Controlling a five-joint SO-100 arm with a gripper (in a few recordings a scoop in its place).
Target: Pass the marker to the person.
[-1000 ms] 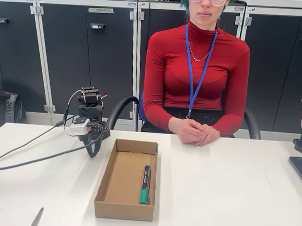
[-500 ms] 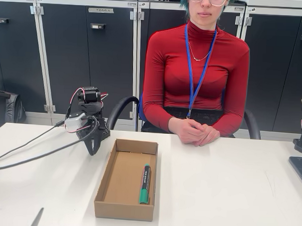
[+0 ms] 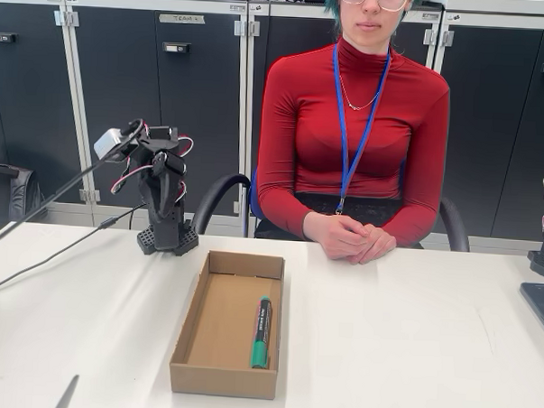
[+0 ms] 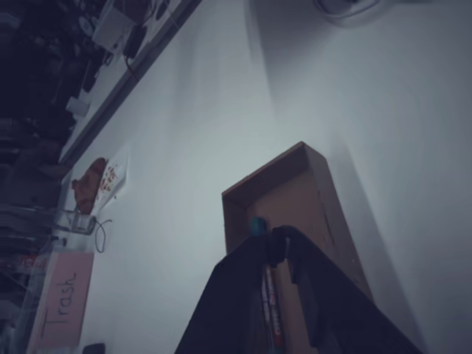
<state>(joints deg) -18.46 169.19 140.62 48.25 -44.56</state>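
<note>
- Since a second ago the arm (image 3: 164, 195) has lifted off its folded, low pose near the table and now stands upright on its base, wrist end raised and tipped toward the left of the fixed view; cables have swung up with it.
- Nothing else has shifted: marker, box and person sit where they were.
- Marker (image 3: 261, 332) lies flat inside the cardboard box (image 3: 199, 320), along the box's right wall in the fixed view, green cap toward the near end, dark body with print.
- Wrist view: gripper (image 4: 284, 247) points nearly level, the box (image 4: 328, 214) in view; marker's green end (image 4: 257, 225) shows just past the finger tips, partly hidden by them.
- Gripper jaws sit close together in the wrist view with nothing between them; looks closed and empty, though the picture is dim and blurred.
- Gripper is well apart from the marker, high above the table; no contact.
- Person (image 3: 352, 135) sits behind the table, hands (image 3: 352, 239) clasped on the table edge, not reaching out.
- Grey blade-like object (image 3: 66, 394) at the near left table edge, untouched.
- Progress, as I judge it: very early. Nothing picked up; only the approach has started.
- Left to do: open the jaws, come down into the box, grasp the marker, lift it clear of the walls, carry it toward the person's hands, release.
</note>
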